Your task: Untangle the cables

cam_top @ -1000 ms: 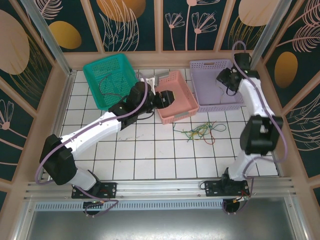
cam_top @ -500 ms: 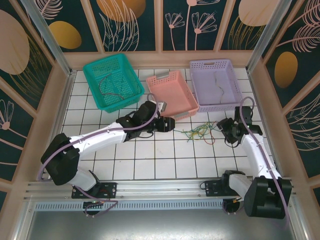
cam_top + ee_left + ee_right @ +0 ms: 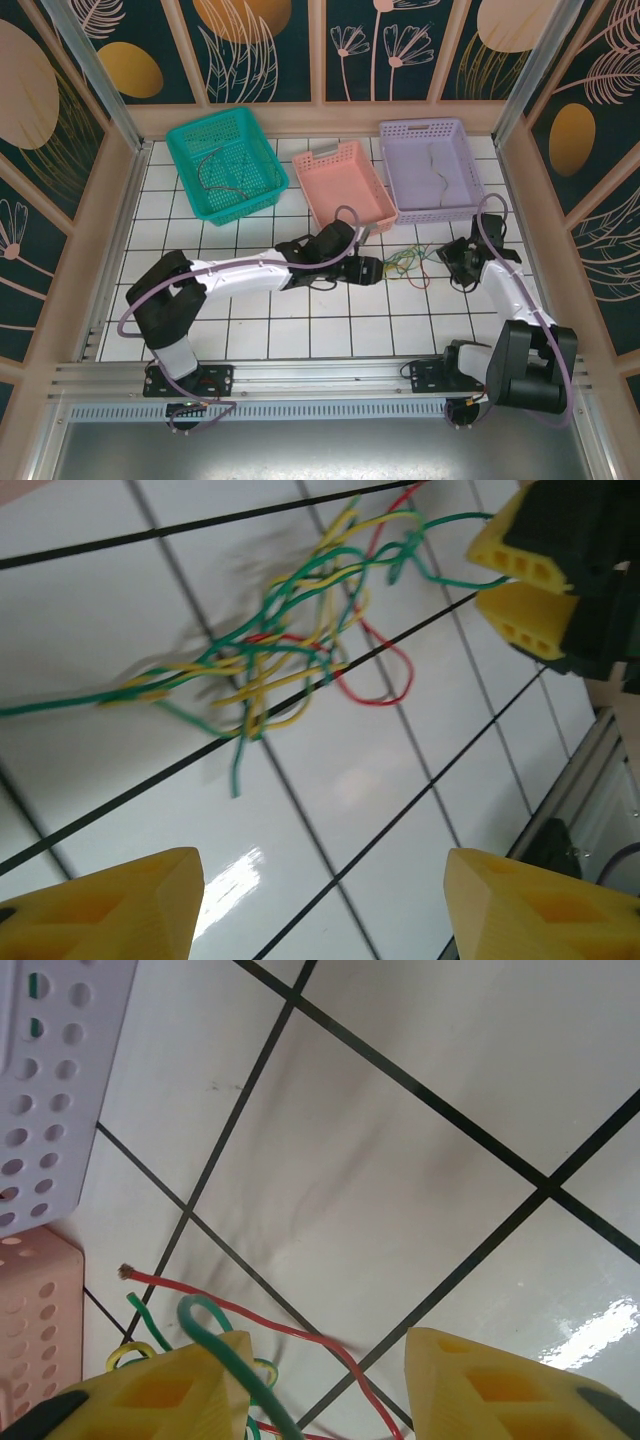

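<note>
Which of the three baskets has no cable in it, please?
The pink basket in the middle; the green basket and the lilac basket each hold one.

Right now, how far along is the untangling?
Done: one cable lies in the teal basket, another in the purple basket. In hand: left gripper and right gripper, both open, flank the bunch without gripping it. Left: its green, yellow and red wires lie knotted on the tiles.

Tangled green, yellow, red cables (image 3: 403,262)
</note>
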Motion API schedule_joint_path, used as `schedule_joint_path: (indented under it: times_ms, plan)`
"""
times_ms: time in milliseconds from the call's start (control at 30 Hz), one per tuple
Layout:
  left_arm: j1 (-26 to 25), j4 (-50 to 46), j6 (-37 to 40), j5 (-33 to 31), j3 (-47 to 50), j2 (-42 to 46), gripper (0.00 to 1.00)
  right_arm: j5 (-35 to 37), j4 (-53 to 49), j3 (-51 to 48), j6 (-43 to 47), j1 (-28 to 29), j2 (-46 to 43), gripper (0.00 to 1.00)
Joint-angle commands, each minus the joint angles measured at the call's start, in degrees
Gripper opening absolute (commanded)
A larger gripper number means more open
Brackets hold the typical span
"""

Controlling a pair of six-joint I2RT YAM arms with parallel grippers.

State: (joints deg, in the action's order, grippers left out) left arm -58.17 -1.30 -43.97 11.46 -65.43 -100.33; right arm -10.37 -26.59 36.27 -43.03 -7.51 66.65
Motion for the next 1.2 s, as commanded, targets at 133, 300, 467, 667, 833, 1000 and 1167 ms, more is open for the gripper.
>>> schedule_joint_path:
  times_ms: [133, 300, 467, 667, 833, 1000, 1167]
  plan:
    - [-1.9, -3.5, 2.1, -5.5, -5.1, -2.6, 0.65, 10.3, -13.1, 5.2, 2.2, 9.1, -7.8, 0.53]
    - [-1.9, -3.4, 0.5, -5.0, -5.0, -3.0, 0.64, 15.4, -19.0, 3.9, -3.3, 19.9, -10.1, 0.53]
    - [-1.9, -2.3, -0.7, -3.6, -4.4, -3.5, 0.64, 12.8, -11.7, -3.3, -3.7, 20.3, -9.0, 0.48]
    - [-1.9, -2.1, -0.9, -2.9, -4.3, -3.5, 0.64, 12.8, -0.3, -4.5, 2.3, 19.9, -0.3, 0.44]
    - [-1.9, -2.0, -1.2, -2.3, -4.2, -3.7, 0.65, 13.6, 3.5, -5.5, 4.7, 17.6, 3.7, 0.39]
    - [-1.9, -2.6, -1.3, -1.8, -5.0, -4.9, 0.68, 13.5, 5.3, -5.8, 5.2, 16.7, 7.9, 0.30]
    - [-1.9, -3.3, -1.3, -1.4, -6.4, -7.0, 0.75, 12.7, 7.2, -5.3, 6.0, 17.6, 8.0, 0.00]
